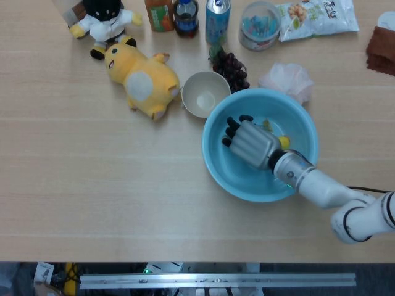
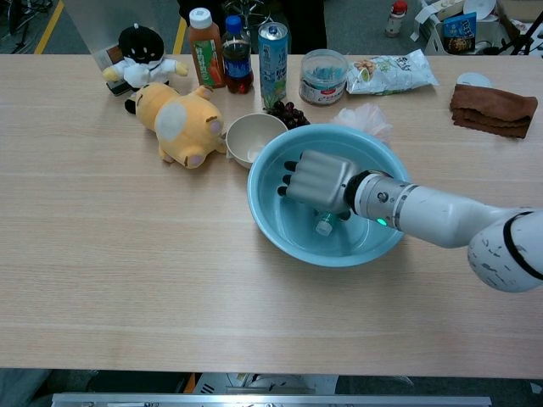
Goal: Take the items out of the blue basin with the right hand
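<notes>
The blue basin [image 1: 297,118] [image 2: 373,242] stands right of the table's middle. My right hand [image 1: 250,140] [image 2: 316,180] is inside it, over its left half, knuckles up and fingers curled down. It grips a small clear bottle; only the bottle's white cap [image 2: 324,227] pokes out below the palm in the chest view. A yellow item [image 1: 282,142] lies in the basin beside the wrist, partly hidden by it. My left hand is in neither view.
A white bowl [image 1: 205,94] touches the basin's far-left rim, with dark grapes [image 1: 231,69] and a pink bag [image 1: 287,79] behind. A yellow plush [image 1: 143,80], bottles, a can [image 2: 272,52], a tub and a snack bag line the back. A brown cloth [image 2: 492,108] lies far right.
</notes>
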Robot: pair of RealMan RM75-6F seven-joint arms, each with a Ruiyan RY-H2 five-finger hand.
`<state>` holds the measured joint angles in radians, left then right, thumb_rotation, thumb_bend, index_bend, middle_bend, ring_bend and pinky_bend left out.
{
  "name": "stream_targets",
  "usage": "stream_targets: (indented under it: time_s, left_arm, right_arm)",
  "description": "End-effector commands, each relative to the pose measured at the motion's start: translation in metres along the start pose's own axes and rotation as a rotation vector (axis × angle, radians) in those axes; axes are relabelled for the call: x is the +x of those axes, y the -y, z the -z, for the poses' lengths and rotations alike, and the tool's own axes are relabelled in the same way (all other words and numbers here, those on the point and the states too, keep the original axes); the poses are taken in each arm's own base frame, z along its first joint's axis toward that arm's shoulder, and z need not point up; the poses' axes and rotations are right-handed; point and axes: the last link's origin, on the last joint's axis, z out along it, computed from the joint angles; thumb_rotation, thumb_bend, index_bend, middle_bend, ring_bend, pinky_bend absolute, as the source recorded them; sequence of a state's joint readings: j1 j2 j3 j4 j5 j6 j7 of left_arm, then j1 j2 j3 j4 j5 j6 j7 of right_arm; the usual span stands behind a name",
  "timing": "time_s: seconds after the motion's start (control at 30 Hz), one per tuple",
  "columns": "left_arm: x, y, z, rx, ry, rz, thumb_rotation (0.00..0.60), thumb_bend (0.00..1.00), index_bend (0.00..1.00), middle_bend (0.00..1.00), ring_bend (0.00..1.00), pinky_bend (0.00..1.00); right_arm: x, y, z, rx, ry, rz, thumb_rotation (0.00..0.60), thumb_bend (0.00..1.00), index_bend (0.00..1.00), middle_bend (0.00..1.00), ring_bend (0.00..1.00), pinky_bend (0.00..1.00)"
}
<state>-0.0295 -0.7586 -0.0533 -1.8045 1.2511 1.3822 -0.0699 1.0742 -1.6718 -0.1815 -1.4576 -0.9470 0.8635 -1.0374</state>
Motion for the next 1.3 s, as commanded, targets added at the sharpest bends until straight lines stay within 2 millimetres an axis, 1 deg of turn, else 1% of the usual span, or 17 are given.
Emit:
stream_targets:
  time_s: [0.03,0.13,0.27,0.53,0.93,1.1,1.3]
  left_arm:
    - [0.000,0.000,0.000,0.002,-0.002,0.001,0.600,0.37,0.26,0.26,0.25,0.26]
    - [0.001,0.001,-0.001,0.004,-0.004,0.001,0.600,0.37,0.26,0.26,0.25,0.26]
    - [0.001,0.001,-0.001,0.002,-0.005,0.002,0.600,0.37,0.26,0.26,0.25,0.26]
    - [0.001,-0.002,-0.002,-0.010,-0.003,0.003,0.600,0.37,0.26,0.26,0.25,0.26]
    - [0.002,-0.001,0.000,-0.008,-0.002,0.010,0.600,0.37,0.26,0.26,0.25,0.26]
    - [0.002,-0.002,-0.001,-0.012,0.001,0.012,0.600,0.37,0.26,0.26,0.25,0.26]
    - [0.001,-0.002,-0.002,-0.014,0.005,0.012,0.600,0.37,0.26,0.26,0.25,0.26]
  right_arm:
    - [0.004,0.001,-0.003,-0.012,-0.019,-0.018,0.600,0.08,0.23,0.27,0.15,0.35]
    - [0.007,-0.001,-0.004,-0.023,-0.032,-0.040,0.600,0.12,0.28,0.29,0.17,0.36]
    - [0.010,-0.008,-0.001,-0.042,-0.045,-0.067,0.600,0.13,0.32,0.31,0.19,0.36]
    - [0.002,-0.004,0.004,-0.021,-0.003,-0.052,0.600,0.13,0.34,0.31,0.19,0.37]
    - [-0.002,0.000,-0.003,-0.030,0.003,-0.033,0.600,0.14,0.44,0.32,0.19,0.37]
    - [-0.003,0.001,-0.005,-0.036,-0.002,-0.031,0.600,0.18,0.46,0.32,0.20,0.37]
    - [-0.006,0.003,-0.008,-0.036,0.001,-0.029,0.600,0.19,0.47,0.32,0.20,0.37]
